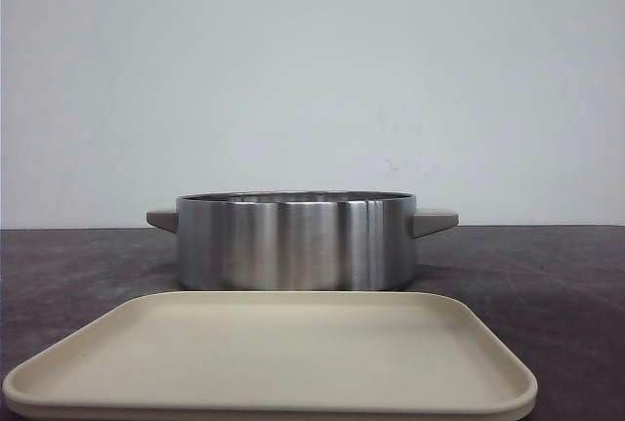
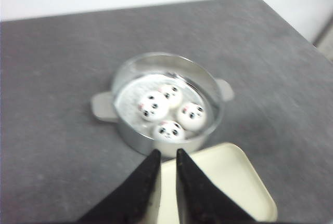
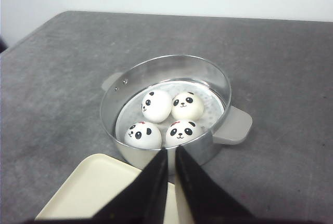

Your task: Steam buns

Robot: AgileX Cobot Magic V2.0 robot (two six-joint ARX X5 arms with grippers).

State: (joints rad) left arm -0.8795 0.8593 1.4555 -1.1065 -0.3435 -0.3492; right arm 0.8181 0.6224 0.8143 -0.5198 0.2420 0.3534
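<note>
Table point(image 3: 291, 68): dark grey, carried all.
Tray point(image 1: 269, 353): beige, bare, at near edge; buns gone from it, I judge.
Steamer pot point(image 3: 164, 78): behind tray, open.
Buns point(image 3: 156, 105): four inside, clustered on perforated plate (ready for steaming).
Left gripper point(image 2: 167, 157), right gripper point(image 3: 171, 156): both above tray, nearly closed, holding nothing.

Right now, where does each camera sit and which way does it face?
Front: low at table height, facing forward across the beige tray to the steel steamer pot; no robot parts.
Left wrist: above, looking down into the pot at four white panda buns; dark jaws nearly closed.
Right wrist: same from farther right; jaws likewise.
All share pot and tray.
</note>
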